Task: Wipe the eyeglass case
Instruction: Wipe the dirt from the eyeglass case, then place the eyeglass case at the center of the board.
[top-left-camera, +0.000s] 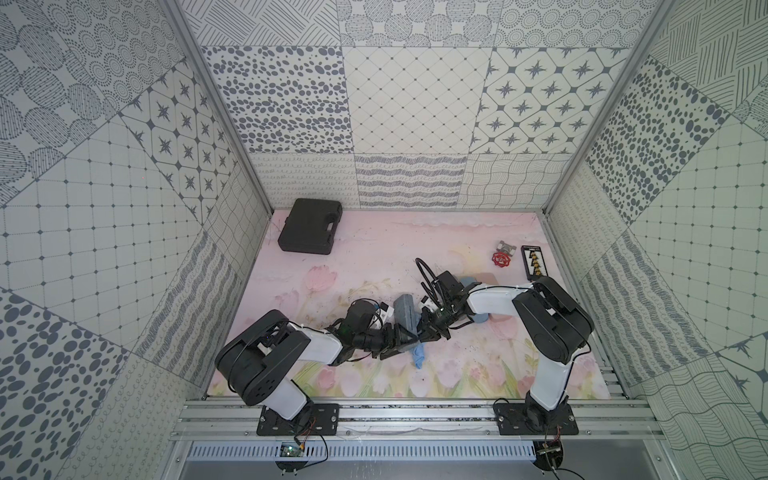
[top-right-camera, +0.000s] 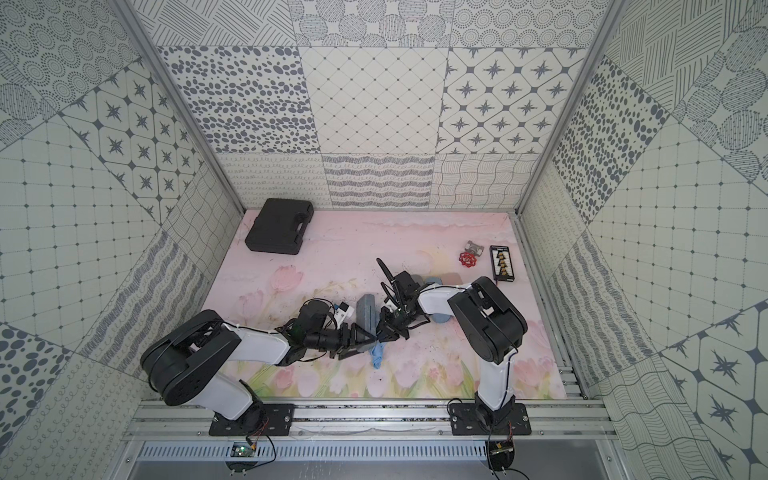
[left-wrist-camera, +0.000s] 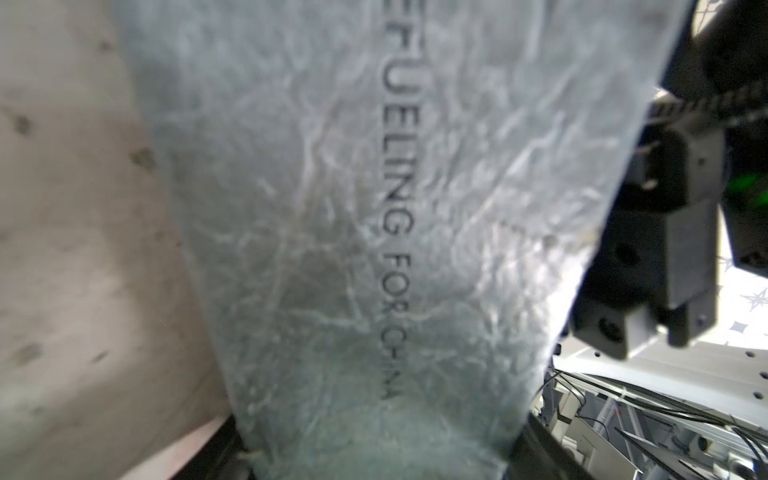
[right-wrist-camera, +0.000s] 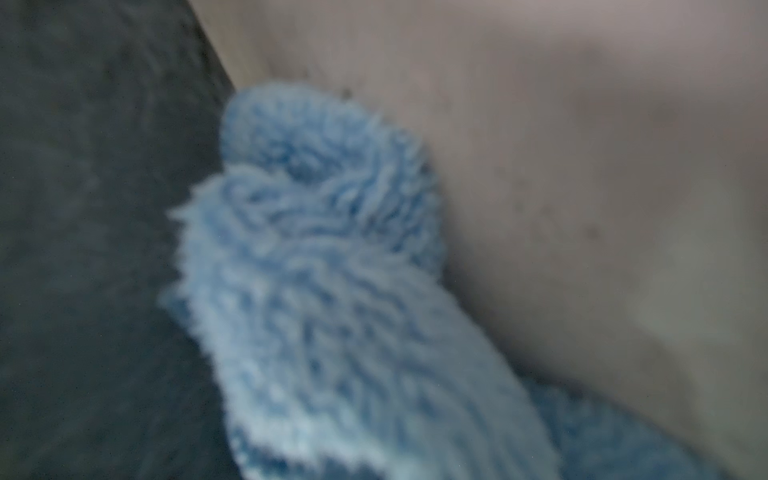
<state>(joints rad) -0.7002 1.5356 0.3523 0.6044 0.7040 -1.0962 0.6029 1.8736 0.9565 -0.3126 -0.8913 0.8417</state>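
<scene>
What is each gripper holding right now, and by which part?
The left gripper grips the case at its near end, across its width. The right gripper is shut on one end of the cloth.

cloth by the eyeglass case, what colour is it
Light blue; the cloth shows best in the right wrist view.

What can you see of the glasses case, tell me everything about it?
The case is a slim grey oblong at the middle of the mat, long axis running away from the robot. Up close its skin looks like crinkled, papery fabric, with dark lettering along it, partly readable as "FUELLING FOR CHINA". Its near end sits between the left tool's jaws, which look closed on it. The blue cloth, gripped by the right tool, seems to touch that end.
</scene>
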